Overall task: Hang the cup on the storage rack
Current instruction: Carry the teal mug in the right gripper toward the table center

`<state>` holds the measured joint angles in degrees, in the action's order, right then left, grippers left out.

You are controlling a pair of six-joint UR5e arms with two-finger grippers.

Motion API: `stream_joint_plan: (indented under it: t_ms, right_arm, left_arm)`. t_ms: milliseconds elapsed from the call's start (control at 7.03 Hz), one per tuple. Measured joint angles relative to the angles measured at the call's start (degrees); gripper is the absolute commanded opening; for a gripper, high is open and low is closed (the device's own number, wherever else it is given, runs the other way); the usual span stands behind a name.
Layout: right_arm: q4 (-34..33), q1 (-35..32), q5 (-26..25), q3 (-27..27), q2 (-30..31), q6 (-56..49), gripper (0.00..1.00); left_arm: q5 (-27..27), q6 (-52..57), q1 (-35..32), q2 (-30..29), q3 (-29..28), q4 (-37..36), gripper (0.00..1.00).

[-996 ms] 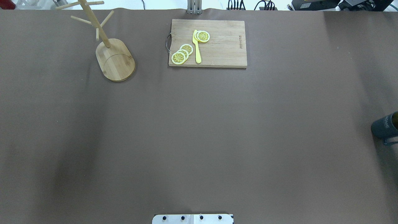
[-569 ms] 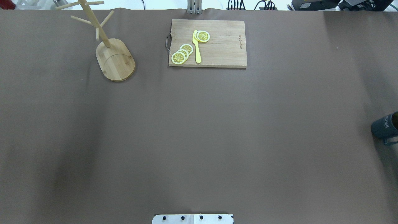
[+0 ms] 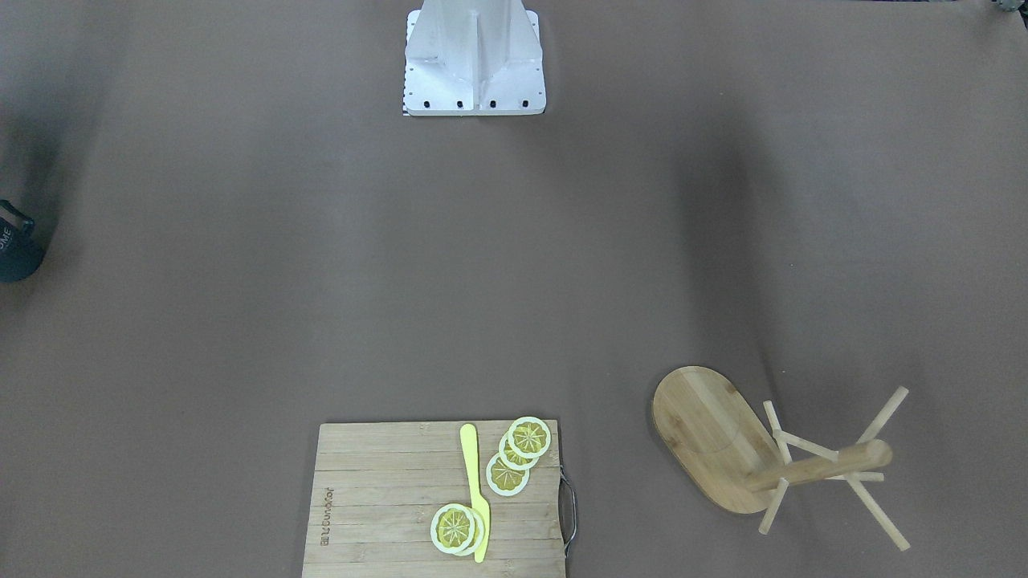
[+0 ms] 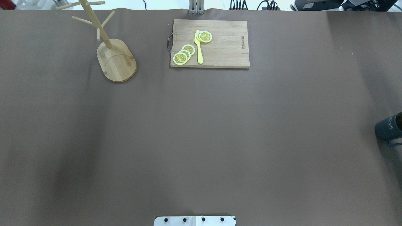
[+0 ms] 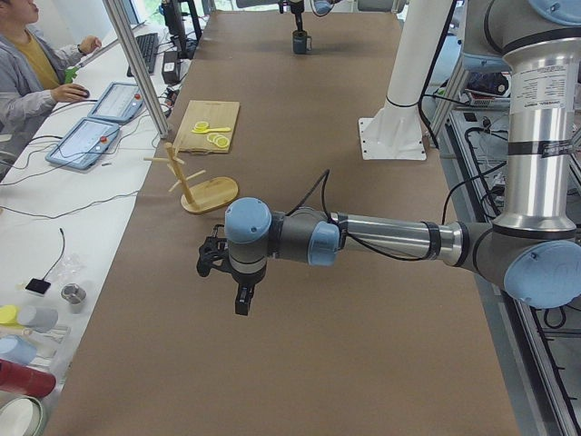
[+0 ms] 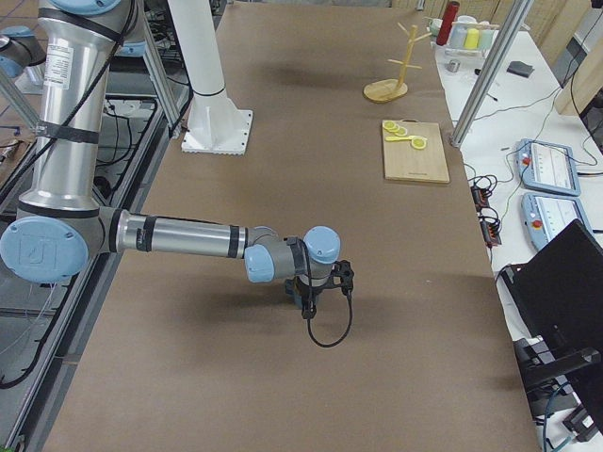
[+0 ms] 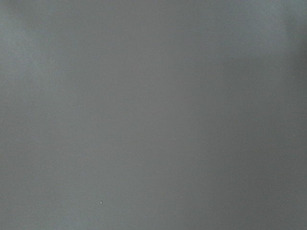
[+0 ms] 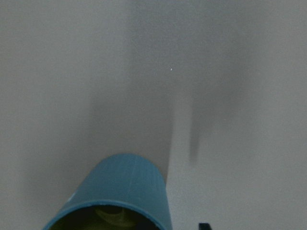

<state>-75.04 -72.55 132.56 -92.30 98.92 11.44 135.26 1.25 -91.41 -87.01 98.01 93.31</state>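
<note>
Teal-blue and ribbed, the cup (image 4: pixel 389 128) stands upright at the desk's (image 4: pixel 201 141) right edge, about halfway along it, with its loop handle turned toward the robot's edge. The right gripper (image 6: pixel 304 301) hangs just above it, so the cup lies straight below that hand, and the right wrist view looks down on its rim. Whether those fingers are spread or pressed together cannot be told. The same goes for the left gripper (image 5: pixel 242 302), which hovers over bare desk toward the left edge. The storage rack (image 4: pixel 116 61) stands near the far left corner, post upright and well apart from the cup. The right arm is much the nearer to the cup, and the carry would likely cross the whole desk.

Counted: one cup, one rack, one cutting board (image 4: pixel 224 47) at the far edge, one yellow knife (image 4: pixel 198 48) and five lemon slices (image 4: pixel 180 58).
</note>
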Motion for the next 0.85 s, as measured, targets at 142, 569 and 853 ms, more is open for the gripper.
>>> stream_joint_plan:
  t_ms: [142, 569, 853]
  right_arm:
    - [-0.17, 0.03, -0.01, 0.03, -0.36, 0.04, 0.0]
    - [-0.42, -0.01, 0.49, -1.34, -0.68, 0.23, 0.0]
    - [-3.93, -0.03, 1.23, -6.23, -2.43, 2.0, 0.0]
  left_arm:
    - [0.0, 0.04, 0.0, 0.0, 0.12, 0.02, 0.98]
    - [0.04, -0.38, 0.0, 0.05, 0.25, 0.03, 0.98]
    - [0.03, -0.52, 0.02, 0.04, 0.22, 0.03, 0.98]
